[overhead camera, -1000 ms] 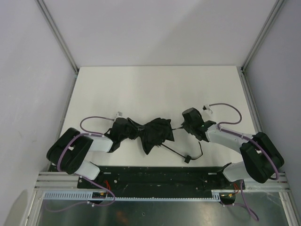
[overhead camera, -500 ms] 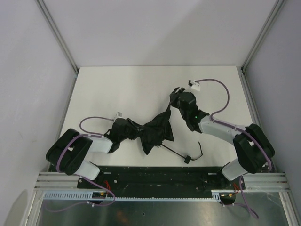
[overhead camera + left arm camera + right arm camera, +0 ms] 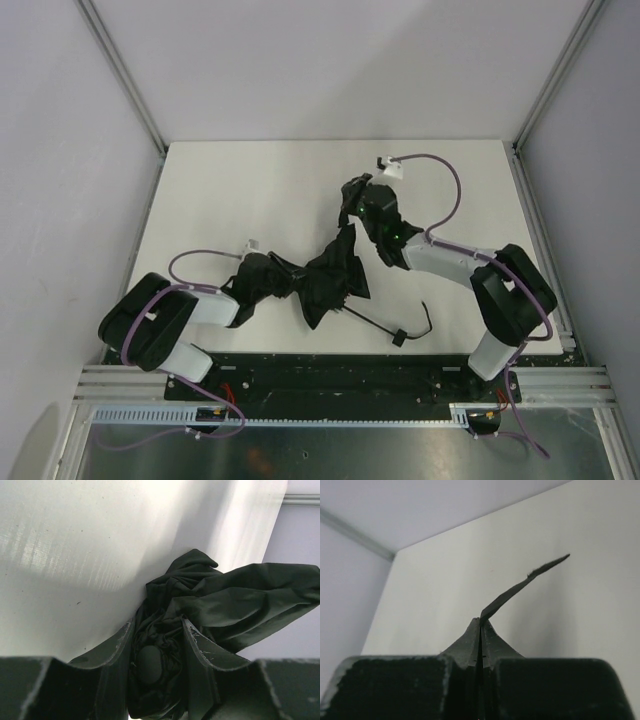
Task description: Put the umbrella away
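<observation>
Umbrella point(image 3: 330, 285) fabric lies crumpled in a dark heap on the white table point(image 3: 250, 190), toward the near edge and between the two arms. From its near side a thin dark line trails out to a small black lump; whether that is shaft and handle or a strap cannot be told.

The left tool point(image 3: 268, 280) sits low at the heap's left end. In the left wrist view its fingers point(image 3: 122, 640) stand on either side of a bunch of folds with a small rounded black part between them, pressing on the cloth, so it reads as clamped on the umbrella point(image 3: 235, 600).

The right tool point(image 3: 352, 198) is further back on the table, above the heap's far right corner. Its jaws are pressed together on a thin flat black strip point(image 3: 520, 587) that juts out past the tips, most likely a closing strap or a canopy edge.

The task looks to be at the gathering stage, with the panels loose and unwrapped.

The weak point is that narrow pinch: only the strip's end is held, so a firm pull could slide it free. A harder pull might instead drag the bundle out of the left tool's hold. Loose panels could also spread rather than fold, and the trailing dark line may snag on the table's near edge.
</observation>
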Robot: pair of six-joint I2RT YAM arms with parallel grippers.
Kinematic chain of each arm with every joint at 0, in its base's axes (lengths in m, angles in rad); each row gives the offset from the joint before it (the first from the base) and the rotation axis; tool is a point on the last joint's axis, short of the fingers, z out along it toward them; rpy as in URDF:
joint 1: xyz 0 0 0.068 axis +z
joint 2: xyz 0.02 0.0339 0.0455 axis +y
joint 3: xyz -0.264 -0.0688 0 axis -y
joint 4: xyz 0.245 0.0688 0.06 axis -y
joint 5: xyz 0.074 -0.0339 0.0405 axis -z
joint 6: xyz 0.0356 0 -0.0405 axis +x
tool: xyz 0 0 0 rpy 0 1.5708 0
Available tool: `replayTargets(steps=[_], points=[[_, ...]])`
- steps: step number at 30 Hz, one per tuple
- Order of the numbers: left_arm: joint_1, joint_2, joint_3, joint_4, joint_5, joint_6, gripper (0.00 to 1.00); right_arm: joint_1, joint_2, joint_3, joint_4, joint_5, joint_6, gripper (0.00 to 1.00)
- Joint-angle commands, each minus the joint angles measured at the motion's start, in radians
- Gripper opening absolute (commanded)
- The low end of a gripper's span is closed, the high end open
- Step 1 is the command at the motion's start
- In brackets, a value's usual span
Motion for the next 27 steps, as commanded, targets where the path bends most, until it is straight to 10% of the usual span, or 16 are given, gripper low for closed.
replayTargets(steps=[1,13,22,27], points=[[-0.013,0.002,-0.029,-0.028,-0.040,0.036,0.00,0.075,-0.003,0.183,-0.338,0.474,-0.027,0.02],[-0.015,0.004,-0.029,-0.027,-0.039,0.012,0.00,0.090,0.121,0.305,-0.857,0.613,0.021,0.18],[-0.015,-0.009,-0.035,-0.027,-0.042,0.011,0.00,0.009,0.340,0.451,-0.758,0.410,-0.231,0.22],[-0.015,-0.012,-0.031,-0.028,-0.043,0.006,0.00,-0.018,0.416,0.667,-0.995,0.243,-0.304,0.60]])
